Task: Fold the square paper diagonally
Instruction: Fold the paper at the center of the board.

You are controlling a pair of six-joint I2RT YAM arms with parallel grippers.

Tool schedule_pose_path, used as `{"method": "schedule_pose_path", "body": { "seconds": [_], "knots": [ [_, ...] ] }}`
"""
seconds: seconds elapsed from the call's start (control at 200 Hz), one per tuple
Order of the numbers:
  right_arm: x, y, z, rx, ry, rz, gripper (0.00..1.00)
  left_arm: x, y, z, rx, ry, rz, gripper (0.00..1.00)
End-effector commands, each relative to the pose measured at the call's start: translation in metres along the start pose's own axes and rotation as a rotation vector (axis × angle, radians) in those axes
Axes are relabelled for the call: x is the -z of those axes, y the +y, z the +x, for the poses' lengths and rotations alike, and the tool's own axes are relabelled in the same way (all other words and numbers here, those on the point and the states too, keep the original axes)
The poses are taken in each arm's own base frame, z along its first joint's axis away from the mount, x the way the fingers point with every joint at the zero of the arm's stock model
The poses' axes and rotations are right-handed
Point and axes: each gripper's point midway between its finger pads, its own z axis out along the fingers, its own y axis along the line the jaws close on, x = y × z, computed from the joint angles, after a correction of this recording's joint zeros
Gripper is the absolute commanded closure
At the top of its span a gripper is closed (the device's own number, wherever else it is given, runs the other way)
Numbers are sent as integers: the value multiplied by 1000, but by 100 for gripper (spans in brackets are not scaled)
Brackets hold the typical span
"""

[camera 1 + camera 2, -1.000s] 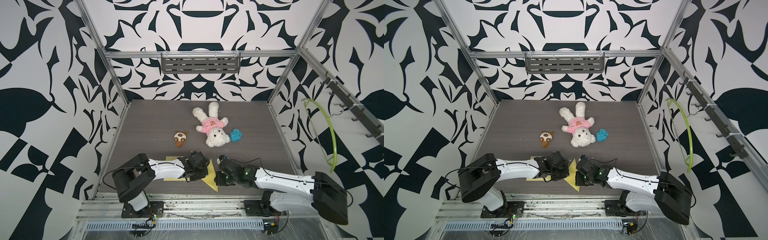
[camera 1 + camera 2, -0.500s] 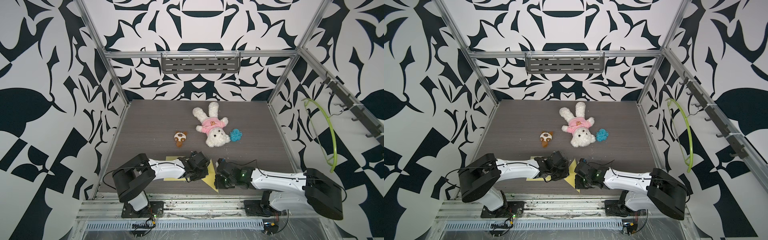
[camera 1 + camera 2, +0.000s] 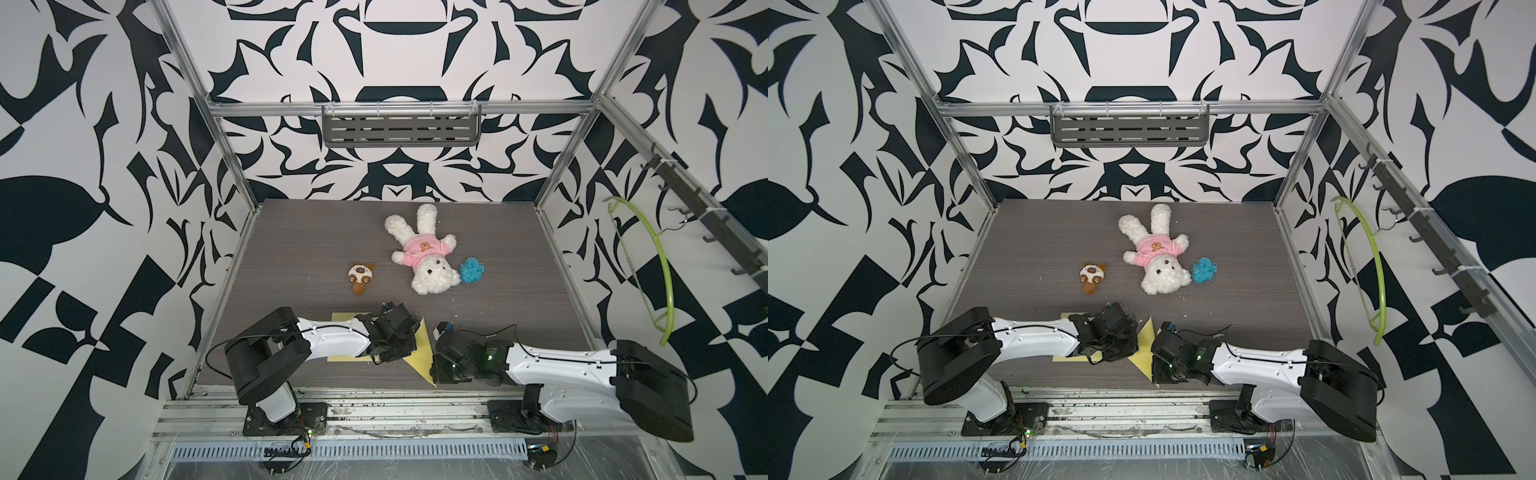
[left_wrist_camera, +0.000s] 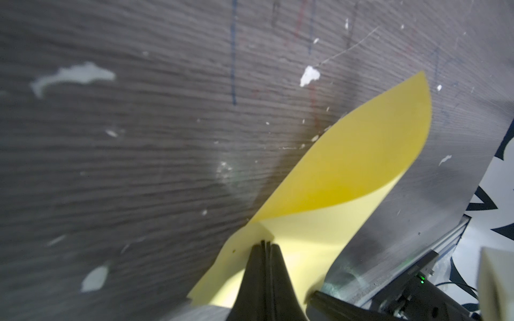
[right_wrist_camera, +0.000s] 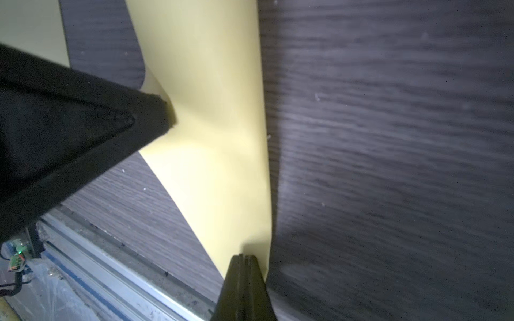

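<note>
The yellow square paper (image 3: 420, 356) lies near the table's front edge, partly under my left arm in both top views. One flap (image 4: 370, 155) curls up off the table. My left gripper (image 4: 264, 243) is shut, its tips set against the paper where that flap rises. Its black finger (image 5: 155, 119) also shows in the right wrist view. My right gripper (image 5: 244, 257) is shut too, tips down on the paper's narrow corner (image 5: 236, 222) by the front rail. In a top view the two grippers (image 3: 1113, 351) (image 3: 1156, 370) stand close together over the sheet (image 3: 1142, 353).
A white plush bunny in a pink shirt (image 3: 424, 257), a small brown toy (image 3: 360, 276) and a blue yarn ball (image 3: 471, 271) lie mid-table behind the paper. A green hanger (image 3: 660, 266) hangs on the right wall. The metal front rail (image 5: 116, 280) runs just beside the right gripper.
My right gripper has slid along the paper toward the table's front edge. The left gripper has stayed in place.
</note>
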Motion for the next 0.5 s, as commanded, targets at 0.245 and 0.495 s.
{"method": "schedule_pose_path", "body": {
  "seconds": [0.245, 0.495],
  "knots": [
    [-1, -34, 27, -5, 60, 115, 97, -15, 82, 23, 16, 69, -289, 100],
    [4, -40, 33, -17, 58, 113, 97, -16, 85, 24, 18, 72, -296, 100]
  ]
}}
